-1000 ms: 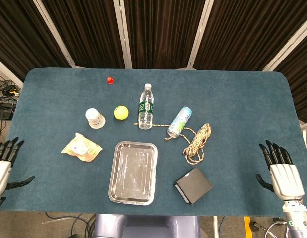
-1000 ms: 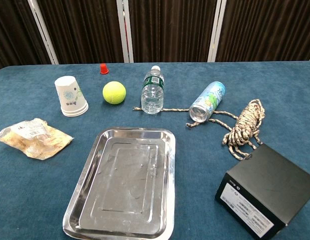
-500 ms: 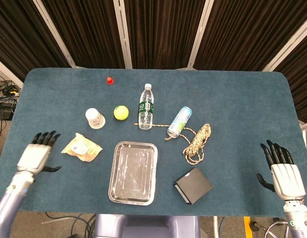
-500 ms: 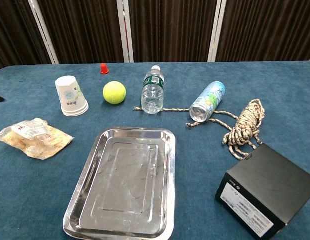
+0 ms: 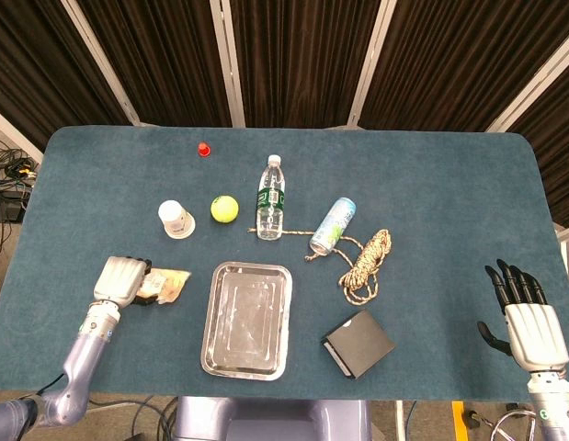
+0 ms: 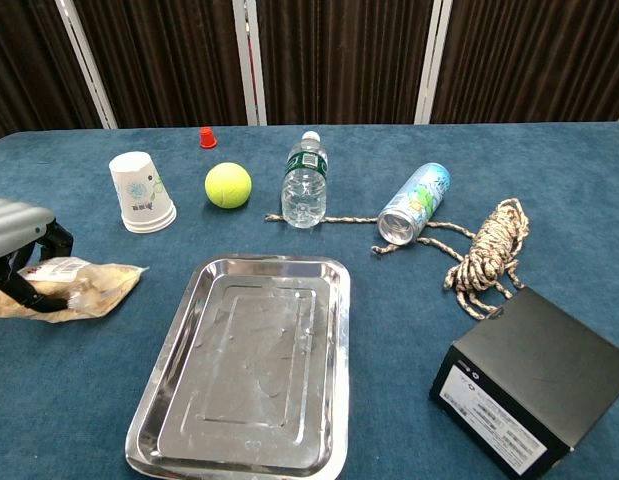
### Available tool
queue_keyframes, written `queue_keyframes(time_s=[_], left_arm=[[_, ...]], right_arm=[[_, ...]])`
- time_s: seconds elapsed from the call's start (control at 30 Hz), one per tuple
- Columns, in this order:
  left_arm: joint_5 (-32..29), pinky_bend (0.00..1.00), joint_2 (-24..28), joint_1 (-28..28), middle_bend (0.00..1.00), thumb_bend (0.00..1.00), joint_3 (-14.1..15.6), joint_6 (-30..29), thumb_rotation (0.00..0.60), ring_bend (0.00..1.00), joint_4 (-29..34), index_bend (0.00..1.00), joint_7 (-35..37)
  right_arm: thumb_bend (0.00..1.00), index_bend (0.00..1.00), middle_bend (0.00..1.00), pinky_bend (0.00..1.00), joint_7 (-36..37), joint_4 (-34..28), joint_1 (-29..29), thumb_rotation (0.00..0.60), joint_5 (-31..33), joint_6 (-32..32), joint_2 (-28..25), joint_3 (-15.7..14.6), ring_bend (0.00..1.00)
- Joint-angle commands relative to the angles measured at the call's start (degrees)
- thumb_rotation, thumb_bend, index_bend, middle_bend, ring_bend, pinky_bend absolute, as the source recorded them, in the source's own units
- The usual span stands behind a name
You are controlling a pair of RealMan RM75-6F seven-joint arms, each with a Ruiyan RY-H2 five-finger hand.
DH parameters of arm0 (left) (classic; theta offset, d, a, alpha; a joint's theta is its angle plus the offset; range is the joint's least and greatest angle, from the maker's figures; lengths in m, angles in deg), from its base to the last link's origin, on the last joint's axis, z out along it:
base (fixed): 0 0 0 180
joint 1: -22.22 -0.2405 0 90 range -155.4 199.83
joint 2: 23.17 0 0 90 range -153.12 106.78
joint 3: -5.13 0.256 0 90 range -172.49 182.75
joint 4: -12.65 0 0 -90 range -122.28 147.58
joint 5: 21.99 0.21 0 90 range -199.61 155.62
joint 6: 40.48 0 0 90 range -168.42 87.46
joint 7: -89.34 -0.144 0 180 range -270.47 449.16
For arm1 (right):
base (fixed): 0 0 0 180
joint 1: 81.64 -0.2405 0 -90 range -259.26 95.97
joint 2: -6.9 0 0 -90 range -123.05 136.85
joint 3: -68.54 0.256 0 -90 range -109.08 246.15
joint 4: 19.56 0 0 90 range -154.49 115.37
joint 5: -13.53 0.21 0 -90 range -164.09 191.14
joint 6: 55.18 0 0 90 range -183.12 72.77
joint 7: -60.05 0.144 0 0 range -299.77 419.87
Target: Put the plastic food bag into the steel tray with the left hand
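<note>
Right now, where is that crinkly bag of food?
The plastic food bag lies on the table's left side in the head view, just left of the steel tray and below the paper cup, with the left hand over it.

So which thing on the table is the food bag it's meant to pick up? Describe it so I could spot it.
Start at the steel tray near the table's front edge. Just left of it, under the robot's left hand, lies the plastic food bag. It is crinkly, clear and yellowish with snacks inside, flat and limp, unlike the upright white paper cup behind it.
</note>
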Motion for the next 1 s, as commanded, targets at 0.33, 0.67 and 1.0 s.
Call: queue_keyframes(time_s=[0.33, 0.67, 1.0], left_arm=[[17.42, 0.68, 10.04, -2.58, 0.65, 0.31, -0.07, -10.23, 0.600, 0.60, 17.68, 0.63, 12.36], [23.14, 0.41, 6.59, 0.85, 0.35, 0.23, 2.37, -5.95, 0.600, 0.34, 24.51, 0.38, 8.48], [18.21, 0.24, 6.59, 1.32, 0.04, 0.18, 1.80, -5.94, 0.600, 0.11, 26.77, 0.05, 2.51]], right_arm=[[0.30, 0.00, 0.00, 0.10, -1.24, -0.17, -0.05, 0.600, -0.37, 0.02, 0.34, -0.18, 0.00], [0.30, 0.00, 0.00, 0.10, -0.84, -0.01, -0.03, 0.600, -0.14, 0.10, 0.23, 0.02, 0.00], [0.30, 0.00, 0.00, 0.10, 0.28, 0.08, 0.25, 0.600, -0.11, 0.60, -0.18, 0.15, 0.00]])
